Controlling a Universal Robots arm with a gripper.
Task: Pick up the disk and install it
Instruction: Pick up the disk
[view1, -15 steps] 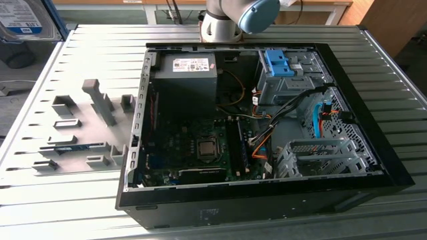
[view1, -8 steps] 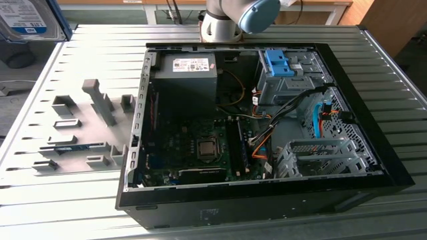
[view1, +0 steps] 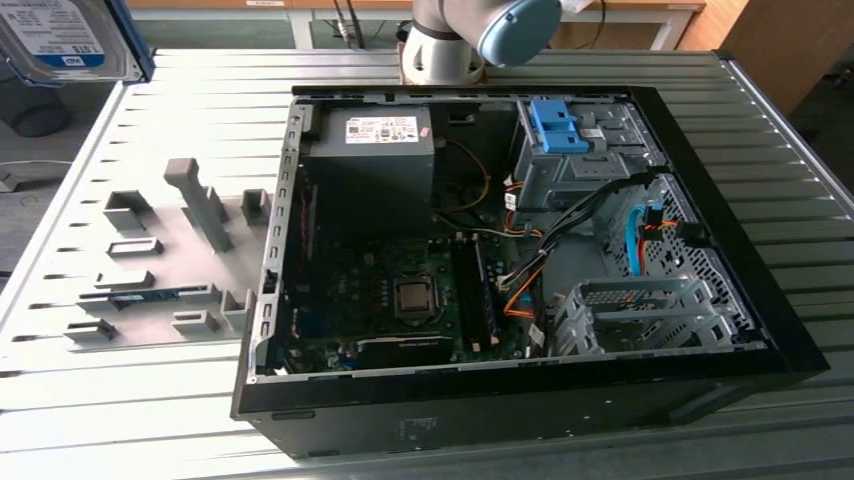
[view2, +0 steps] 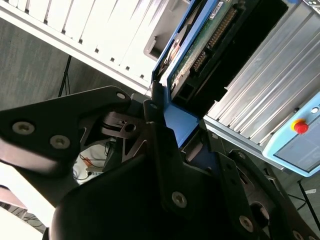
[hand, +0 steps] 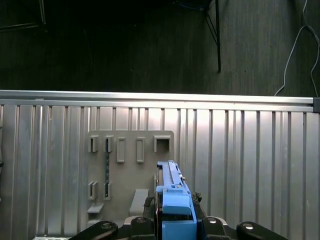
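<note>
The disk (view1: 60, 40) hangs high at the far corner on the exterior view's left, above the table's edge. Its white-and-blue label faces the camera, and a blue bracket runs along its side. In the first wrist view the disk (hand: 171, 197) stands edge-on between the black fingers of my gripper (hand: 172, 227), which is shut on its blue bracket. The second wrist view shows the disk's green circuit-board underside (view2: 200, 45) and one finger (view2: 159, 127) against the blue edge. The open computer case (view1: 747, 330) lies on the table.
Inside the case are a grey power-supply box (view1: 374, 150), a bare blue bracket (view1: 558, 125) in the upper bay, a perforated metal drive cage (view1: 641, 310) and loose cables. A grey slotted fixture plate (view1: 160, 260) lies beside the case on the ribbed metal table (view1: 200, 90).
</note>
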